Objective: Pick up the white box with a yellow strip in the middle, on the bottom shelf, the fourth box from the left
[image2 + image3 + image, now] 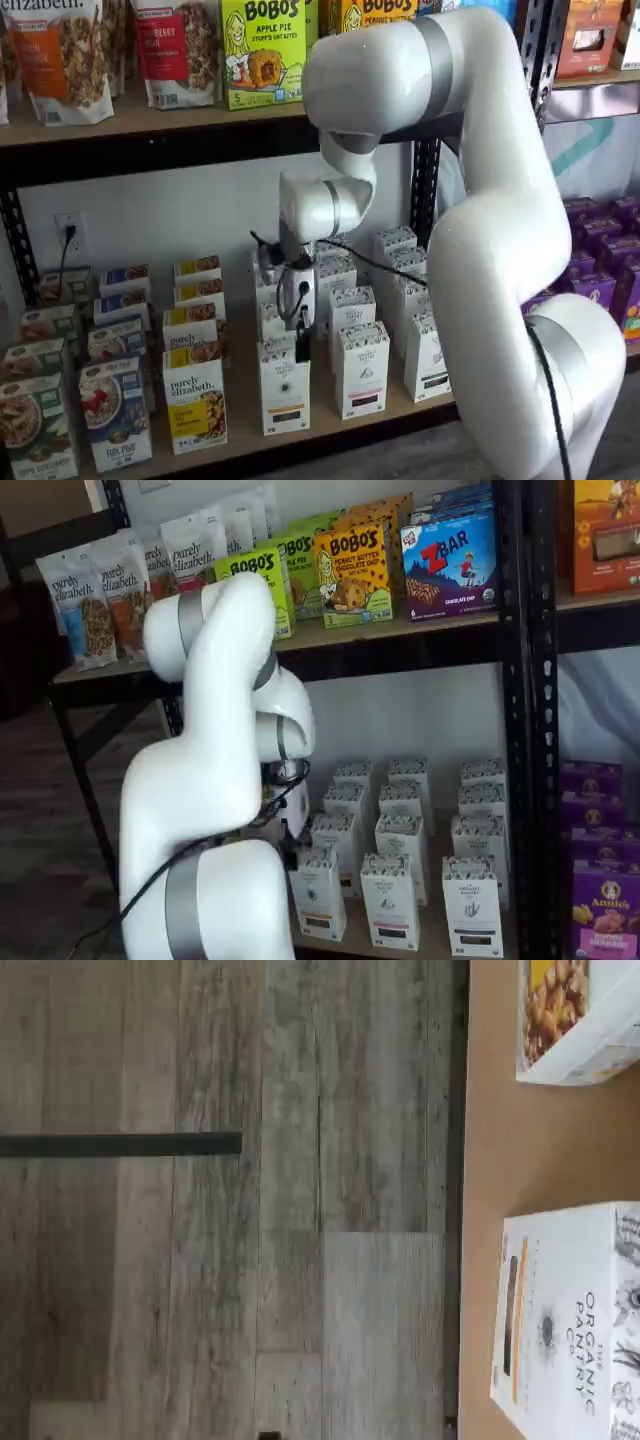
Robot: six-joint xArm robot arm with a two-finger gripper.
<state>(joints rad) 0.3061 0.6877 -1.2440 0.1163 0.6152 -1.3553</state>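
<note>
Wrist view: turned on its side; grey wood-plank floor (250, 1210) across most of the frame; tan bottom shelf (500, 1160) along one side; white box (570, 1325) standing on it, amber strip and "Organic Pantry" print visible; granola box (580, 1020) near it on the same board
Shelf views, target: white box (284, 385) at lower centre of the frame, front of its row; seen too at lower centre (318, 892)
Gripper: (301, 345) hanging just above the white box, black fingers seen side-on; apart or together, cannot tell
Neighbours: yellow-panel granola box (195, 398) just left of it
</note>
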